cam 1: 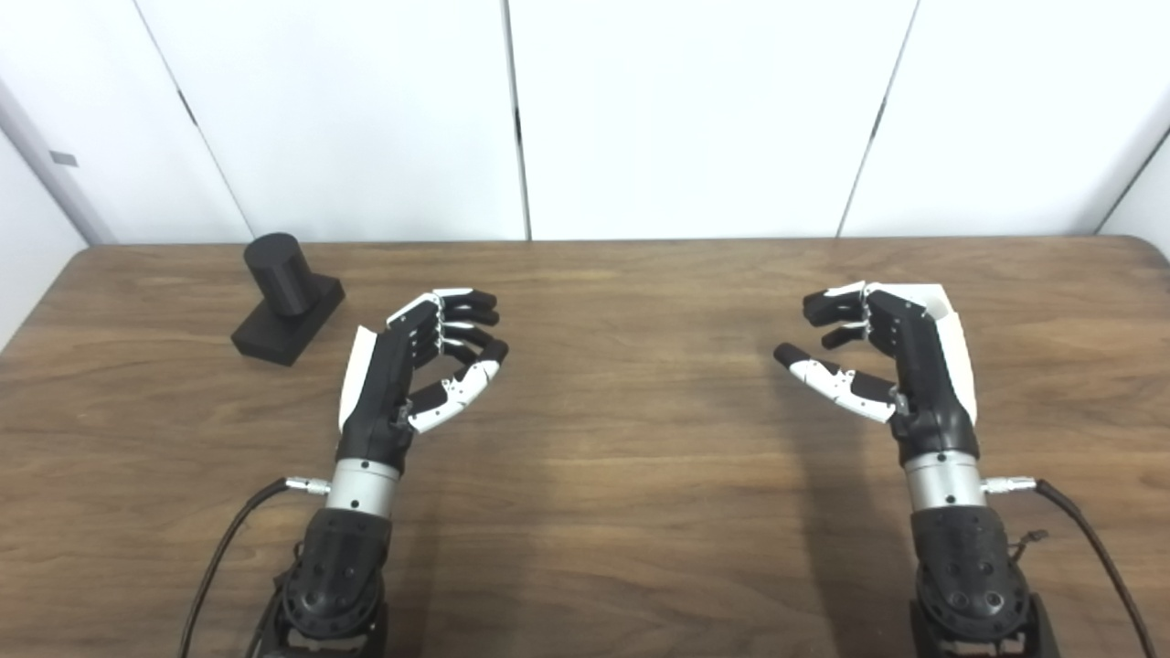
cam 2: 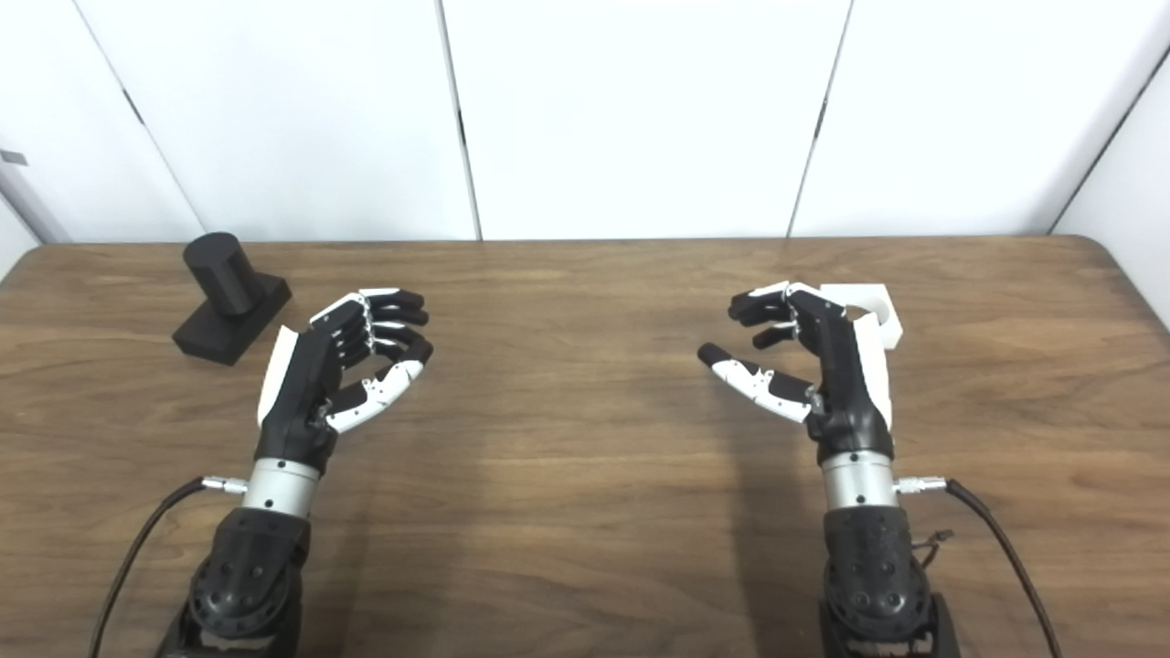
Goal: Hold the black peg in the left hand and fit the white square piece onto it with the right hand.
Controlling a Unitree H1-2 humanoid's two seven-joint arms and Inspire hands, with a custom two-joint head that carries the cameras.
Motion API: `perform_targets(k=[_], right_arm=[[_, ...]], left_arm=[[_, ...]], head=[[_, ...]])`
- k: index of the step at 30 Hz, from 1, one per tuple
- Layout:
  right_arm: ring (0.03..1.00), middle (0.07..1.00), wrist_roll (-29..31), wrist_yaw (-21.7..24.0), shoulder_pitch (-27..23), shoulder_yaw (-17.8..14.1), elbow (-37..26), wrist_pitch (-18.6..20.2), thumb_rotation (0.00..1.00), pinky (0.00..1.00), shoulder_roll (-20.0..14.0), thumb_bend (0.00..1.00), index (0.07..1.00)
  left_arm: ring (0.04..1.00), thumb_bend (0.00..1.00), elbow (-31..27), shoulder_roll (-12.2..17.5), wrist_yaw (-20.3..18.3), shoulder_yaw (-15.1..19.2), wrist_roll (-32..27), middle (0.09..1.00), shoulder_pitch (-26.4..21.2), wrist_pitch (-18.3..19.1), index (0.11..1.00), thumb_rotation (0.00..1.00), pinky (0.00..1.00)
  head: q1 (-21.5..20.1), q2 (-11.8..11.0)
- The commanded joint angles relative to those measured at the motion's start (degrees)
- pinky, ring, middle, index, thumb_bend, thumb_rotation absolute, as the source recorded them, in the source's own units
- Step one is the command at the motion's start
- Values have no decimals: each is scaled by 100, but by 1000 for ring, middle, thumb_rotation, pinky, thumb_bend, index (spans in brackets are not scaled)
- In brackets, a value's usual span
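The black peg [cam 1: 285, 299], a round post on a square black base, stands on the table at the far left. My left hand [cam 1: 416, 366] hovers to its right, apart from it, open and empty with fingers curled. The white square piece [cam 2: 873, 309], with a round hole in it, lies on the table at the right, mostly hidden behind my right hand [cam 2: 813, 361]; only its corner [cam 1: 934, 294] shows in the left eye view. My right hand is open and empty, just in front and left of the piece.
The wooden table [cam 1: 622, 475] runs the width of the view, its far edge against white wall panels [cam 1: 695, 110]. Black cables [cam 1: 228, 539] trail from both wrists at the near edge.
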Motion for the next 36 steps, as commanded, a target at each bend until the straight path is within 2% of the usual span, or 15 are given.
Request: perform_targets(k=[1, 8, 13, 15, 16, 18, 23, 27, 36], right_arm=[[597, 618, 21, -12, -135, 6, -164, -154, 131, 490, -17, 496, 493], [591, 619, -10, -60, -141, 10, -71, -244, 130, 478, -18, 496, 492], [581, 611, 0, -65, -114, 3, -46, -353, 129, 469, -60, 496, 492], [579, 608, 0, -70, -95, -23, -35, -378, 128, 465, -94, 496, 492], [580, 608, -7, -71, -89, -34, -32, -379, 129, 468, -109, 496, 492], [583, 610, 66, -48, -71, -81, -10, -445, 128, 472, -171, 496, 492], [594, 619, 334, 37, -29, -173, 11, -587, 125, 479, -315, 494, 491], [609, 622, 502, 68, -15, -252, -71, -408, 125, 504, -326, 494, 491], [619, 625, 599, 144, 9, -233, -362, -70, 116, 503, -254, 492, 490]], left_arm=[[570, 488, -90, 14, 10, 3, -35, 634, -208, -197, 641, 133, 480], [575, 459, 1, 22, -12, -19, -60, 632, -220, -314, 634, 68, 484], [574, 463, 54, -8, 29, -54, 25, 631, -202, -367, 632, 94, 488], [573, 469, 25, -68, 39, -77, 25, 631, -176, -274, 630, 98, 485], [573, 484, 8, -92, 39, -88, 28, 630, -166, -229, 551, 78, 480], [571, 491, -26, -172, 42, -136, 46, 629, -147, -175, 511, 66, 475], [580, 495, -6, -354, 84, -268, 161, 629, -131, -171, 497, 63, 486], [579, 495, 76, -446, 157, -352, 331, 625, -158, -231, 497, 63, 486], [583, 495, 151, -543, 222, -368, 375, 620, -174, -246, 496, 63, 495]], head=[[-8, 3], [100, -133], [339, -190], [723, -263], [775, -272], [1215, -374], [1771, -519], [2049, -607], [2159, -694]])
